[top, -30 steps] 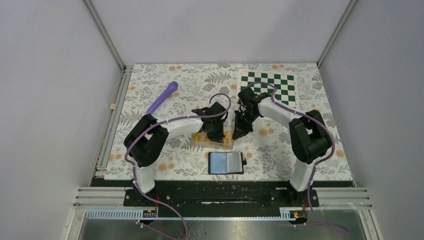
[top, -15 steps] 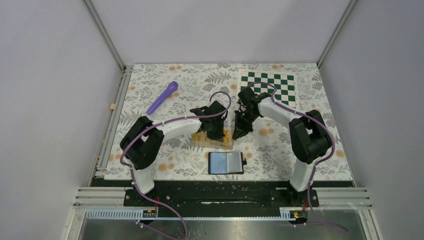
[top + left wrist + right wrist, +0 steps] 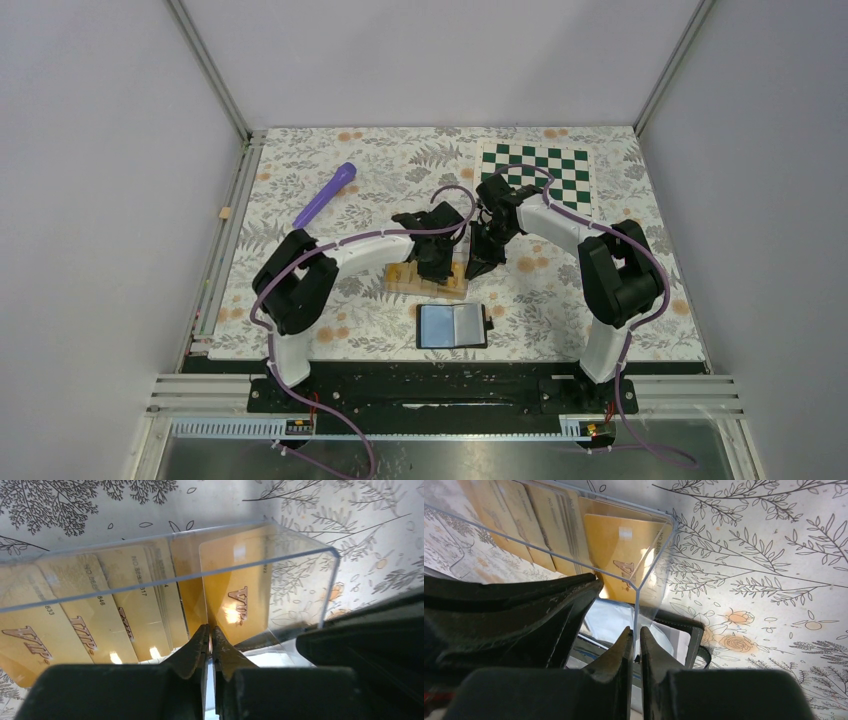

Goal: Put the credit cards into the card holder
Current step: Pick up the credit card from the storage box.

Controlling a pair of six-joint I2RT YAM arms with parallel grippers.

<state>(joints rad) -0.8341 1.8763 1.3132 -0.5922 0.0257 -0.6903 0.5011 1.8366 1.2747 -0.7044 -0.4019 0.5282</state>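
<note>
credit cards (image 3: pixel 125 607) glare-blurred inside clear box (image 3: pixel 300 587), left fingers (image 3: pixel 192 650) pressed together, right fingers (image 3: pixel 616 655) clamped on box edge

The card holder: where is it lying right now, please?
In the top view the card holder lies open at centre, just on the near side of the clear box.

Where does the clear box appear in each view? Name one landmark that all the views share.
Top external: box mid-table, just beyond the open wallet.
Left wrist: box spans the left and middle of the picture.
Right wrist: box's corner, upper left.
Shared landmark: the gold cards inside it.
</note>
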